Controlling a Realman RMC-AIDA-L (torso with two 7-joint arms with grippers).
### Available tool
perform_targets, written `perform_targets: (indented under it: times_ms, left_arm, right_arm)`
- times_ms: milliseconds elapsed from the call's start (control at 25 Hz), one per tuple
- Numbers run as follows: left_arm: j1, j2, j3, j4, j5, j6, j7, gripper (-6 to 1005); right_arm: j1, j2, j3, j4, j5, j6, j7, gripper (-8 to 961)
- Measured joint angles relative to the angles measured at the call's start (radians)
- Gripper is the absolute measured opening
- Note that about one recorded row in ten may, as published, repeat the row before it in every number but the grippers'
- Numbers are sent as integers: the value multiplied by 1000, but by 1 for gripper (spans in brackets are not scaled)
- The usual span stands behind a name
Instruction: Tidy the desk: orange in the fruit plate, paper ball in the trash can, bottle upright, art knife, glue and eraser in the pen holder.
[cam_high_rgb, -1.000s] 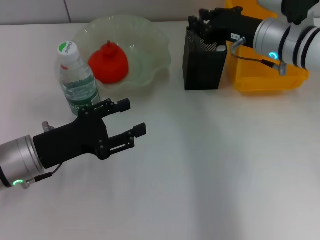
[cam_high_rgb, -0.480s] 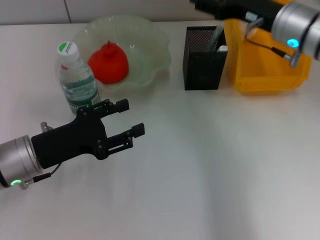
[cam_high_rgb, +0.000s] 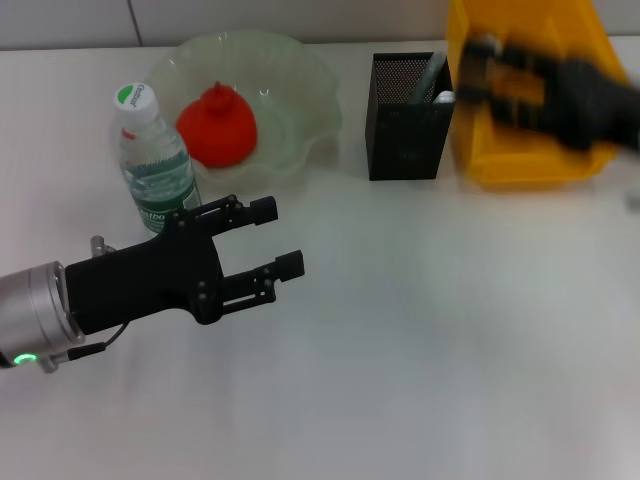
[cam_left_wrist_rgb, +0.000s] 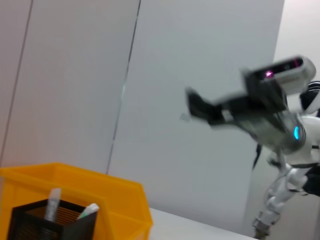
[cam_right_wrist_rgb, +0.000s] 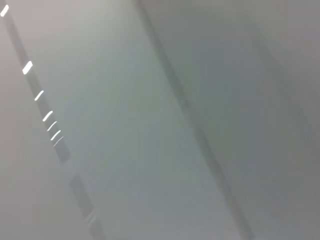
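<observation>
The orange (cam_high_rgb: 217, 125) lies in the glass fruit plate (cam_high_rgb: 300, 95) at the back left. The bottle (cam_high_rgb: 150, 160) stands upright in front of the plate. My left gripper (cam_high_rgb: 278, 237) hovers open and empty over the table, just right of the bottle. The black mesh pen holder (cam_high_rgb: 405, 125) (cam_left_wrist_rgb: 30, 225) holds two pale-tipped items (cam_left_wrist_rgb: 87, 211); I cannot tell which they are. My right gripper (cam_high_rgb: 487, 75) (cam_left_wrist_rgb: 200, 106) is a blur above the yellow bin (cam_high_rgb: 530, 160). The paper ball is partly in view in the yellow bin.
The yellow bin (cam_left_wrist_rgb: 100, 200) stands directly right of the pen holder, at the table's back right. White tabletop (cam_high_rgb: 420, 330) stretches across the front and right. The right wrist view shows only a grey wall.
My right gripper left the pen holder, rose, and swung right to above the yellow bin. My left gripper has edged slightly to the right.
</observation>
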Motion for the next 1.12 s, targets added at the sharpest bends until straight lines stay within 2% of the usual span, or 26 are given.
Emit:
perform_targets:
  times_ms: [80,200,280,400,440,680,1120]
  left_arm:
    - [-11,5,3,37,26,32,-72,722]
    - [-17,17,14,47,61,51,-113,722]
    - [-18,18,20,47,71,53,-120,722]
    - [-19,18,31,48,91,54,-134,725]
    - [-25,18,43,48,136,50,-148,726]
    - [-30,20,43,58,175,46,-148,731]
    - [-27,20,44,67,185,47,-134,732]
  right_arm:
    - [-3,-2,43,-20,-170,-102,-47,760]
    - [-6,-2,43,-45,-263,-118,-97,760]
    - [-2,-2,37,-88,-373,-112,-158,760]
    - [3,-1,40,-115,-423,-91,-200,760]
    - [1,-1,43,-123,-433,-78,-225,760]
    - [-20,4,45,-168,-441,-8,-343,759]
    - [-19,3,47,-196,-437,-2,-371,758]
